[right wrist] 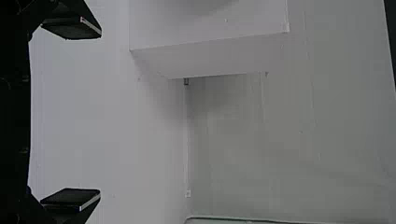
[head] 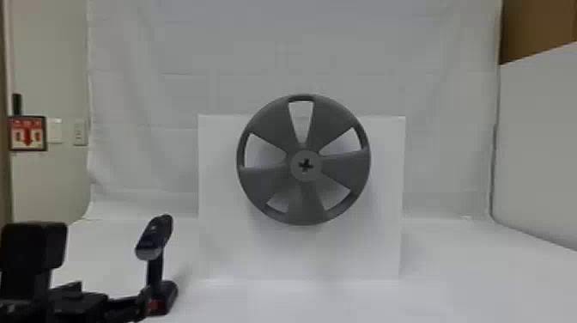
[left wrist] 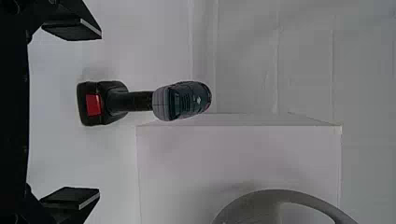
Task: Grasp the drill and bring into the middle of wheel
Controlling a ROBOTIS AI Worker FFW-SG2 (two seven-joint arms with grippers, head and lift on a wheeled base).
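1. The left hand (head: 107, 300), toward 8 o'clock in the head view, is released: the left wrist view shows its two flat fingers spread wide, with space between each of them and the tool
2. The cordless drill (head: 155, 264) stands upright on its battery base on the white surface (head: 463, 283), toward 8 o'clock from the wheel's hub and toward 2 o'clock from the left hand; a red patch marks the base. Whether a finger touches it I can't tell from the head view, where the two overlap, but the left wrist view shows them apart
3. The dark grey five-spoke wheel (head: 343, 161) is upright in front of the white box (head: 223, 240), its hub bearing a cross-shaped recess and its windows lying toward 12, 2, 4, 8 and 10 o'clock
4. The right hand (right wrist: 100, 113) is released too, fingers wide apart in the right wrist view
5. Creased white cloth (head: 171, 51) hangs behind the box; a red-and-white arrow sign (head: 28, 134) is at 9 o'clock in the head view, and a white panel (head: 536, 150) at 3 o'clock
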